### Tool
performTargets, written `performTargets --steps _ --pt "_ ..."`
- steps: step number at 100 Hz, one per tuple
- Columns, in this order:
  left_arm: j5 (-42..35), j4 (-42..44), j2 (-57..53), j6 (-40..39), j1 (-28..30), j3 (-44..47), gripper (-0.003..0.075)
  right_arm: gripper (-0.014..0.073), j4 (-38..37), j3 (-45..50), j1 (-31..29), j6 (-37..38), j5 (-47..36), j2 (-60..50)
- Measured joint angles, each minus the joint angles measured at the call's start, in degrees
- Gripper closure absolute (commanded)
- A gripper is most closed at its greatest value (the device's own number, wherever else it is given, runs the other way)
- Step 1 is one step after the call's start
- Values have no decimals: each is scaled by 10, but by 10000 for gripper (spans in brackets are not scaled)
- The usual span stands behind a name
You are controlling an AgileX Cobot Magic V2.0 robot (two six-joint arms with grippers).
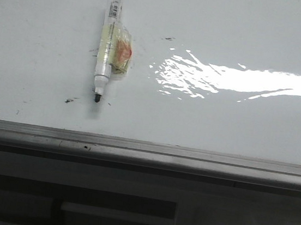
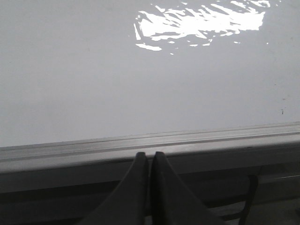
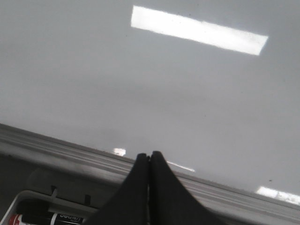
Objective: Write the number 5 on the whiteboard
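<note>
The whiteboard (image 1: 221,116) lies flat, glossy white, with a bright glare patch and a grey metal edge strip (image 1: 145,154) at the near side. A white marker (image 1: 108,41) with a black tip and taped wrap lies on the board at the left, tip toward the near edge. No number 5 shows; only small faint smudges. My left gripper (image 2: 148,155) is shut and empty, its tips over the edge strip (image 2: 140,145). My right gripper (image 3: 149,156) is shut and empty, its tips at the strip (image 3: 70,154). Neither gripper shows in the front view.
Small dark smudges (image 1: 70,101) lie near the marker tip, and another (image 1: 168,38) lies farther back. A white tray with markers (image 3: 47,216) sits below the board's edge in the right wrist view. Dark frame parts (image 1: 116,212) lie under the strip.
</note>
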Motion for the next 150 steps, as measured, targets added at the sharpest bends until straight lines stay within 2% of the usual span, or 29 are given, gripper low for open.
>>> performTargets --steps 36,43,54,59,67,76,85,100,114,131,143,150 --pt "0 0 0 0 0 0 741 657 -10 0 0 0 -12 0" --pt "-1 0 0 0 0 0 741 657 -24 0 0 0 -42 0" --pt "-19 -8 0 0 0 0 741 657 -31 0 0 0 -136 0" --pt "-35 -48 0 0 0 0 741 657 -33 0 0 0 -181 0" --pt "-59 -177 0 0 0 0 741 657 -30 0 0 4 -244 0" --pt "-93 -275 0 0 0 0 741 657 5 0 0 49 -276 0" --pt "-123 -315 0 0 0 0 741 657 51 0 0 94 -269 0" --pt "-140 -404 0 0 0 0 741 657 98 0 0 120 -214 0" --pt "-148 -477 0 0 1 0 741 657 134 0 0 131 -232 0" --pt "-143 -493 0 -1 1 0 740 657 155 0 0 141 -260 0" --pt "-140 -484 0 6 1 0 731 657 161 -13 0 163 -213 0" --pt "-127 -453 0 24 1 -11 683 654 161 -39 0 170 -173 0"
